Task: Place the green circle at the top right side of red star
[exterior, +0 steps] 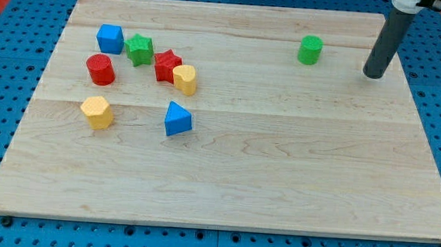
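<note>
The green circle (310, 49), a short green cylinder, stands alone near the view's top right of the wooden board. The red star (166, 64) lies in the cluster at the view's upper left, far to the left of the green circle, touching a yellow rounded block (185, 80) on its lower right. My tip (374, 72) is on the board to the right of the green circle and slightly lower, apart from it by a clear gap.
Around the red star lie a green star (140, 49), a blue cube (110, 38) and a red cylinder (100, 69). A yellow hexagon (97, 112) and a blue triangle (177, 120) lie lower. The board (240, 179) rests on a blue pegboard.
</note>
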### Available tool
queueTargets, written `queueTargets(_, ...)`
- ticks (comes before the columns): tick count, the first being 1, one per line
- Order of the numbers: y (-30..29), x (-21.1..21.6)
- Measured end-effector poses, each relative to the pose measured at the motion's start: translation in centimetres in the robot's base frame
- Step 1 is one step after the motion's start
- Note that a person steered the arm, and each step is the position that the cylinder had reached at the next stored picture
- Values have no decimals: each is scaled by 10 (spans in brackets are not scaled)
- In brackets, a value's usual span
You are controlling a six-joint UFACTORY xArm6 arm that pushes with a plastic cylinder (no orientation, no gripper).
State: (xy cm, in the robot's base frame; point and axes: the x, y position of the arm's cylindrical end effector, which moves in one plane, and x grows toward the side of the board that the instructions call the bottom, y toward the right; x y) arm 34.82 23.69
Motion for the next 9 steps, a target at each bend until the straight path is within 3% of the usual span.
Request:
queueTargets(2,-27,-15)
queueTargets(3,-67,-43)
queueTargets(6,-206,-54)
queueTargets(9,-200,-54)
